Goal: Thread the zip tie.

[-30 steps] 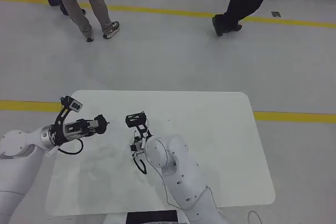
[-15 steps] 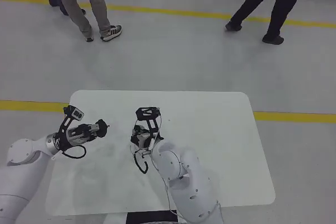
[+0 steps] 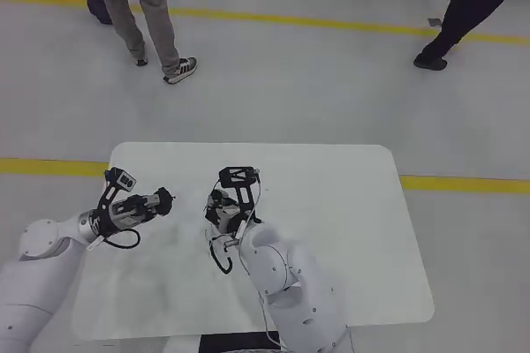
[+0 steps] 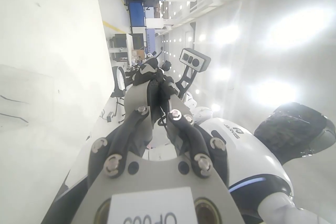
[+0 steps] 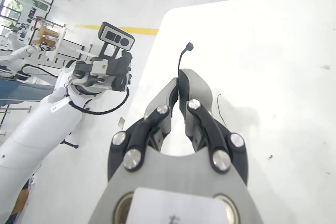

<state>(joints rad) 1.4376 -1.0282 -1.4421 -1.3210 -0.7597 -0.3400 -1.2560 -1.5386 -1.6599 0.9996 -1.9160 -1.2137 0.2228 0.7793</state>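
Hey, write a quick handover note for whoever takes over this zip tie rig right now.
Right gripper: shut on the zip tie, its head sticking out past the fingers, above the table.
Left gripper: shut, nothing seen in it, apart from the right one.
Done: tie picked up.
Left to do: feed the tail through the head; nothing is threaded yet.

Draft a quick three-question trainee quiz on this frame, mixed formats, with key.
1. True or false: the right gripper is shut on the thin black plastic zip tie.
2. Multiple choice: the zip tie's square head is A) sticking out past the gripper's tip, B) hidden inside the gripper, C) snapped off.
3. Fill in: the left gripper and the right gripper are ___ (touching/apart).
Key: 1 true; 2 A; 3 apart.
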